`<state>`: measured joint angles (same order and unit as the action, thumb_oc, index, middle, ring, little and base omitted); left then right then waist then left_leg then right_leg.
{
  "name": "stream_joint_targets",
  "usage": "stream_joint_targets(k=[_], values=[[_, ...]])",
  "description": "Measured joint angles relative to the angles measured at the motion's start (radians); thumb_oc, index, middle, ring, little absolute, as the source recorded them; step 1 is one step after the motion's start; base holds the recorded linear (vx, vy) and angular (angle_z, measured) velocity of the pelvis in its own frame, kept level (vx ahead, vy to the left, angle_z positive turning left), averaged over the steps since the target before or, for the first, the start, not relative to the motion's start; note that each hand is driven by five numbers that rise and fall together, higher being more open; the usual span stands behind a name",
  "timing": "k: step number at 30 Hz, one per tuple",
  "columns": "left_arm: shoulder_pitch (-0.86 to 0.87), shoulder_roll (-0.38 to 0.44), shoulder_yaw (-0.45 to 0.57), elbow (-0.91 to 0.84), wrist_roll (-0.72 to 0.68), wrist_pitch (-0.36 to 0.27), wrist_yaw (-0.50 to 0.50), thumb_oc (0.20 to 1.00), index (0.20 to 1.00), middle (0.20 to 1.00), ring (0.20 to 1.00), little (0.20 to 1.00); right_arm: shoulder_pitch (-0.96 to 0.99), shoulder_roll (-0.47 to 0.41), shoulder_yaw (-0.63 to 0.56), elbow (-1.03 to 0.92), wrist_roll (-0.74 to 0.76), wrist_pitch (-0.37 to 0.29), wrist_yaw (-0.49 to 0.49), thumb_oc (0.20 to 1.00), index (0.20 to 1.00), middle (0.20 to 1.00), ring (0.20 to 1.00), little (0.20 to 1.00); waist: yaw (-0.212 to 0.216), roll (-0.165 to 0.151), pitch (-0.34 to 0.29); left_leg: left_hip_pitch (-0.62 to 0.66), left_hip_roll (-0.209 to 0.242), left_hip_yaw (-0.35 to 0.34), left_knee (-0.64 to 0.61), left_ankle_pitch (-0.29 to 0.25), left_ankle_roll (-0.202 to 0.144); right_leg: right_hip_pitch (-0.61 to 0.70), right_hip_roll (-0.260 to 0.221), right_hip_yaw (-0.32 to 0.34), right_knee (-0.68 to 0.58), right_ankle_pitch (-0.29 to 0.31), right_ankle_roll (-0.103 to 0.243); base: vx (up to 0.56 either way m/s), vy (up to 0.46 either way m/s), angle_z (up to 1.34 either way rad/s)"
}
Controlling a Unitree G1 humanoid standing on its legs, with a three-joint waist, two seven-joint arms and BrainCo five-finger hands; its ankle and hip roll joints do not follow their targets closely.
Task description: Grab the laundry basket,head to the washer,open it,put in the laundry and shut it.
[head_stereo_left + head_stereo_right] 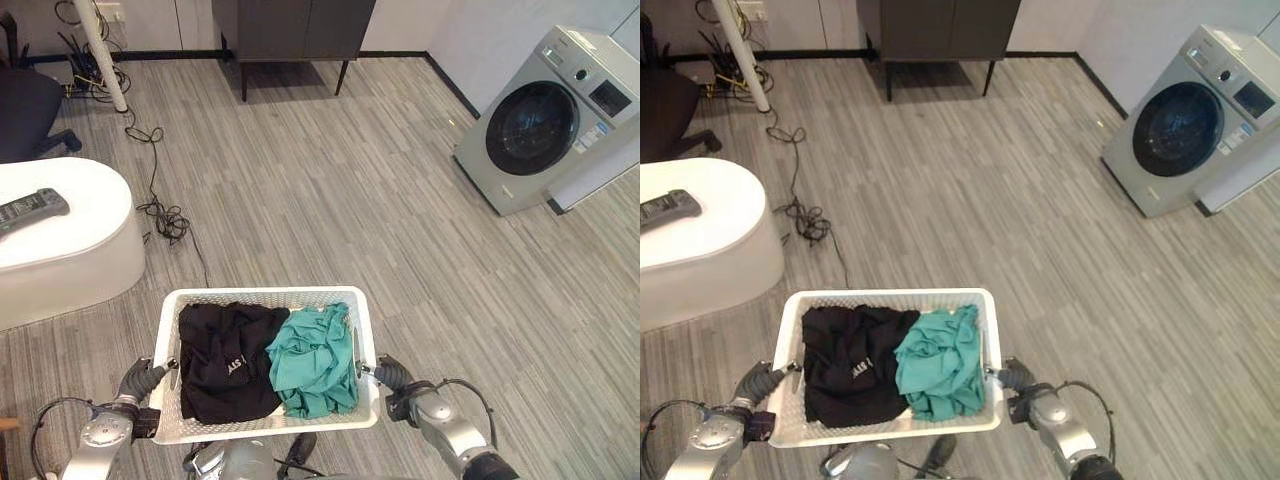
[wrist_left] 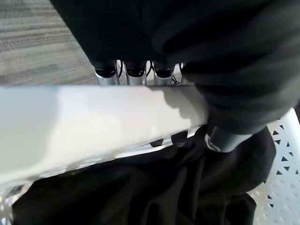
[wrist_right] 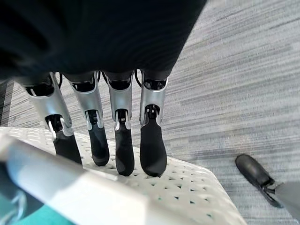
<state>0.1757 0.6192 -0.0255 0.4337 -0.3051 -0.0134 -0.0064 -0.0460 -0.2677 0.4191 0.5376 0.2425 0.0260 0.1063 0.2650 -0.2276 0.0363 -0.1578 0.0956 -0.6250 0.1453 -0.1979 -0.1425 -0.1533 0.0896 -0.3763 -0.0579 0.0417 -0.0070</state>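
Note:
I hold a white perforated laundry basket (image 1: 265, 293) in front of me, above the floor. Inside lie a black garment (image 1: 225, 360) on the left and a teal garment (image 1: 315, 360) on the right. My left hand (image 1: 140, 380) grips the basket's left side; in the left wrist view its fingers (image 2: 136, 72) curl over the rim (image 2: 93, 122), above the black cloth. My right hand (image 1: 392, 375) grips the right side, its fingers (image 3: 152, 140) hooked down onto the basket's wall (image 3: 187, 183). The grey washer (image 1: 545, 120) stands at the far right with its round door shut.
A white rounded table (image 1: 60, 250) with a grey remote (image 1: 30, 208) on it stands close on the left. Cables (image 1: 165, 215) trail on the floor beside it. A dark cabinet on legs (image 1: 290, 30), a white pole (image 1: 105, 55) and a black chair (image 1: 25, 110) stand further off.

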Motion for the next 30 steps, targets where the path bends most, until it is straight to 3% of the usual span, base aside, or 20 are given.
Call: stream_joint_targets(k=[4,12,17,18,19,20,21,22,25,30], values=[[-0.007,0.000,0.000,0.000,0.000,0.000,0.002,0.200,0.200,0.200,0.200,0.200,0.001,0.000,0.000,0.000,0.001,0.000,0.000,0.200,0.200,0.200,0.200,0.200,-0.002,0.002,0.002,-0.005,0.003,-0.024,-0.011,0.006,-0.010,0.000,-0.001,-0.023,0.000,-0.029,0.023,0.08,-0.058,0.16],[0.002,-0.004,-0.001,-0.015,-0.002,0.000,0.010,0.200,0.200,0.200,0.200,0.200,-0.005,-0.014,0.002,-0.012,-0.001,0.000,-0.001,0.200,0.200,0.200,0.200,0.200,0.004,0.023,0.017,-0.040,0.025,-0.047,-0.016,0.008,-0.017,-0.022,0.020,-0.066,0.002,-0.059,0.017,0.09,-0.080,0.15],[-0.027,-0.031,-0.030,-0.015,-0.002,0.001,0.026,0.200,0.200,0.200,0.200,0.200,-0.008,-0.045,-0.017,-0.025,-0.001,-0.003,-0.014,0.200,0.200,0.200,0.200,0.200,-0.003,0.036,0.028,-0.057,0.032,-0.026,-0.015,0.016,-0.030,-0.019,0.029,-0.097,-0.008,-0.060,-0.005,-0.03,0.060,0.21],[-0.029,-0.037,-0.030,-0.012,-0.002,0.001,0.027,0.200,0.200,0.200,0.200,0.200,-0.015,-0.048,-0.020,-0.030,-0.001,-0.003,-0.018,0.200,0.200,0.200,0.200,0.200,-0.003,0.033,0.031,-0.067,0.023,-0.020,0.002,0.016,-0.031,-0.022,0.025,-0.097,-0.008,-0.051,-0.017,-0.05,0.109,0.05],[-0.040,-0.041,-0.036,-0.003,-0.003,-0.001,0.028,0.200,0.200,0.200,0.200,0.200,-0.028,-0.055,-0.022,-0.031,-0.002,-0.005,-0.021,0.200,0.200,0.200,0.200,0.200,-0.003,0.024,0.045,-0.103,-0.018,-0.006,0.077,0.022,-0.050,-0.023,0.007,-0.077,-0.016,-0.046,-0.038,-0.07,0.157,-0.01],[-0.070,-0.046,-0.050,0.009,-0.005,0.000,0.033,0.200,0.200,0.200,0.200,0.200,-0.046,-0.059,-0.027,-0.025,-0.002,-0.003,-0.026,0.200,0.200,0.200,0.200,0.200,0.004,-0.003,0.061,-0.173,-0.074,0.040,0.162,0.001,-0.025,-0.031,-0.020,-0.050,-0.025,-0.036,-0.060,-0.01,0.058,-0.24],[-0.060,-0.042,-0.058,0.007,-0.018,0.000,0.035,0.200,0.200,0.200,0.200,0.200,-0.048,-0.069,-0.027,-0.040,-0.003,-0.003,-0.028,0.200,0.200,0.200,0.200,0.200,0.012,0.008,0.063,-0.176,-0.069,0.062,0.082,0.014,-0.008,-0.038,-0.020,-0.039,-0.025,-0.033,-0.059,-0.02,0.084,-0.37],[-0.056,-0.045,-0.058,0.005,-0.032,-0.001,0.033,0.200,0.200,0.200,0.200,0.200,-0.054,-0.079,-0.027,-0.050,-0.006,-0.004,-0.029,0.200,0.200,0.200,0.200,0.200,0.001,0.030,0.072,-0.178,-0.066,0.052,0.054,0.060,0.015,-0.036,-0.013,-0.034,-0.014,-0.036,-0.053,-0.06,0.082,-0.42],[-0.056,-0.033,-0.058,0.006,-0.038,0.001,0.028,0.200,0.200,0.200,0.200,0.200,-0.041,-0.066,-0.027,-0.051,-0.021,-0.004,-0.030,0.200,0.200,0.200,0.200,0.200,-0.009,0.025,0.074,-0.132,-0.057,0.084,-0.002,0.099,0.023,-0.055,-0.033,-0.010,0.039,-0.025,-0.005,-0.04,0.080,-0.46],[-0.071,-0.022,-0.059,0.008,-0.038,0.001,0.024,0.200,0.200,0.200,0.200,0.200,-0.023,-0.062,-0.027,-0.056,-0.021,-0.006,-0.029,0.200,0.200,0.200,0.200,0.200,-0.033,0.003,0.059,-0.107,-0.072,0.117,-0.018,0.105,0.029,-0.046,-0.055,0.011,0.041,-0.032,0.010,0.02,-0.013,-0.16]])
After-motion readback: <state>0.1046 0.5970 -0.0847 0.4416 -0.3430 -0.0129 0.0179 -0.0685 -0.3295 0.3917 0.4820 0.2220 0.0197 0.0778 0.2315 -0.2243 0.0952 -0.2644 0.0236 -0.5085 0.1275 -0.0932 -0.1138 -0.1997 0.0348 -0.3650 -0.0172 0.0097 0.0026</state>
